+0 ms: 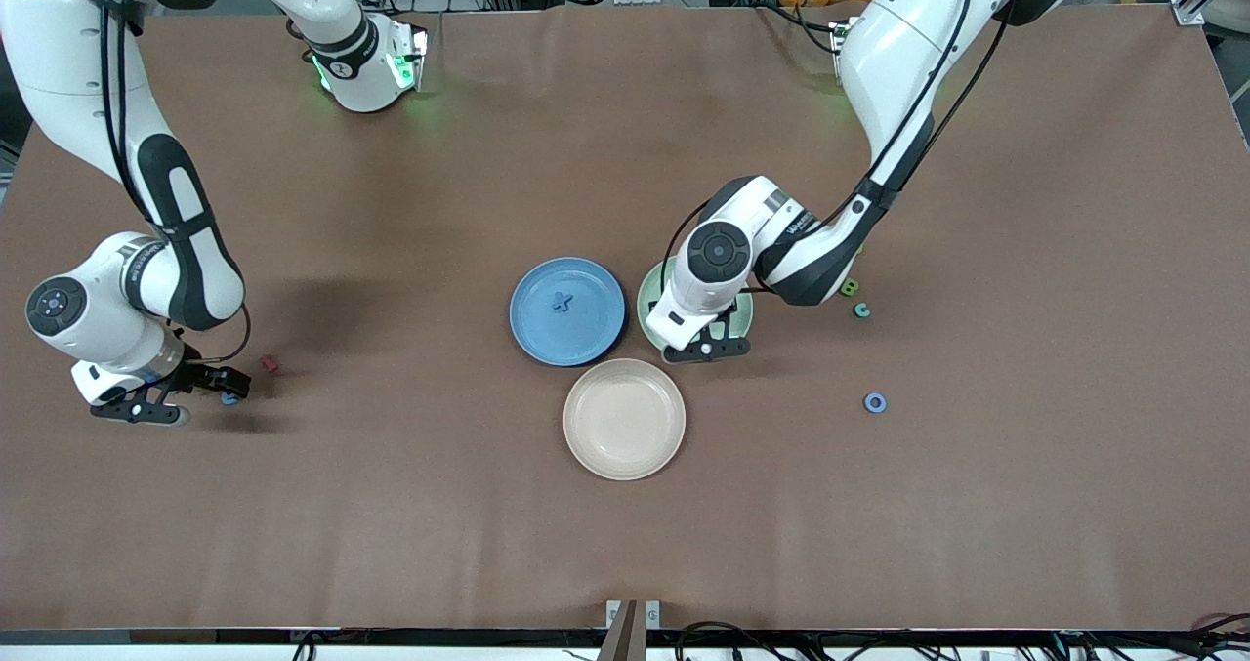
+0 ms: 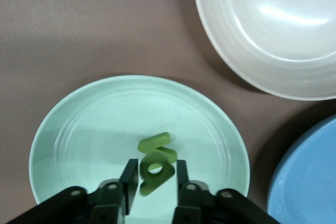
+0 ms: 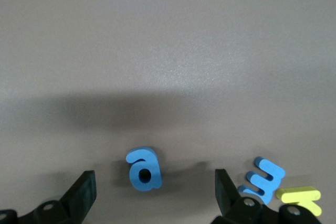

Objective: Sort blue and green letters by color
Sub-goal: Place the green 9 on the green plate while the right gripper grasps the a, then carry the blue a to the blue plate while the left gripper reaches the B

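Left hand (image 2: 154, 179): letting go of a lime-green foam letter (image 2: 155, 170) over the mint-green plate (image 2: 63, 129).
Right hand (image 3: 152, 192): fingers apart around the blue foam letter a (image 3: 143, 169) on the bench.

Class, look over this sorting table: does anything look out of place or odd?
Nothing stands out. The blue x lies in the blue plate, and the left gripper is letting go of a green letter over the green plate.

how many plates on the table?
3: blue plate mid-table, green plate beside it under the left gripper, cream plate nearer the camera than both. None look hidden.
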You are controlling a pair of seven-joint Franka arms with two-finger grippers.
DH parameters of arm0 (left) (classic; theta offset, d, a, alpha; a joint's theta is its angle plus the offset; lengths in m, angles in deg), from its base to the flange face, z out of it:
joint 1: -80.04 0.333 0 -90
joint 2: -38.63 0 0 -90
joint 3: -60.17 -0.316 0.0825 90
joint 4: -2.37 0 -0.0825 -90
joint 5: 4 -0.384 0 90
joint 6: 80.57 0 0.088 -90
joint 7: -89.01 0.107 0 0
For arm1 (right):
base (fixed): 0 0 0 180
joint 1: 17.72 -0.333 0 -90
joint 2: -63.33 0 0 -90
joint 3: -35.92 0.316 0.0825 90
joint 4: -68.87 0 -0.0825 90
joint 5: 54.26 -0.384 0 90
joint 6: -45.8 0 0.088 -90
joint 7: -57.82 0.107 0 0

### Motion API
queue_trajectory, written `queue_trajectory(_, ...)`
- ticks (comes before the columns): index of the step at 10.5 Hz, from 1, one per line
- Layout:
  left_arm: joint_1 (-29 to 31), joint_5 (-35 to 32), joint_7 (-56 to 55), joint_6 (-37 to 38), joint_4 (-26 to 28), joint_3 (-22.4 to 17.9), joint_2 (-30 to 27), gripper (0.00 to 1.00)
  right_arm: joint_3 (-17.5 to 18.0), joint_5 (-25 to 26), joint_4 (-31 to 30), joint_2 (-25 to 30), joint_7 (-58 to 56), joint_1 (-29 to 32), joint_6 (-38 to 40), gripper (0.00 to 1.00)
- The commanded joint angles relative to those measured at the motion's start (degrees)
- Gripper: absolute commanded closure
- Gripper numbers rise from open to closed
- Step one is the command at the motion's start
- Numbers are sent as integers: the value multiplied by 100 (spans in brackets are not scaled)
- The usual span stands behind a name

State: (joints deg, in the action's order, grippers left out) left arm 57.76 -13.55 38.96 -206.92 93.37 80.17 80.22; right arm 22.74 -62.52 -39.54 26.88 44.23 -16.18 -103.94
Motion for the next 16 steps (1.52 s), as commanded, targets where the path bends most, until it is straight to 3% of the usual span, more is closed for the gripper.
queue_trajectory(1,12,-30,-260,23,322,-14,-326,0,149,-106,-339,164,-47,119,-371,0)
queue_trajectory(3,118,-29,-208,23,427,-14,-511,0,193,-255,-348,138,-47,110,-389,0)
queue_trajectory(5,756,-64,534,23,1110,12,-1246,0,228,-264,-426,138,-47,119,-512,10)
queue_trajectory(7,1145,-65,1092,5,1927,56,-2072,0,246,-256,-514,103,-82,128,-722,40)
queue_trajectory(8,1268,-56,1407,5,2218,56,-2337,0,246,-264,-541,94,-178,128,-810,59)
queue_trajectory(9,1461,-65,1767,-12,2438,65,-2496,0,246,-264,-532,103,-188,136,-811,77)
queue_trajectory(11,1935,-65,2426,-396,2965,74,-2612,0,263,-474,-524,198,-135,119,-759,100)
queue_trajectory(13,2296,-56,2666,-1651,3931,74,-2726,0,351,-677,-489,680,-118,101,-8,100)
queue_trajectory(16,2324,-134,2754,-1796,4242,65,-2744,0,360,-678,-471,1305,318,-196,874,100)
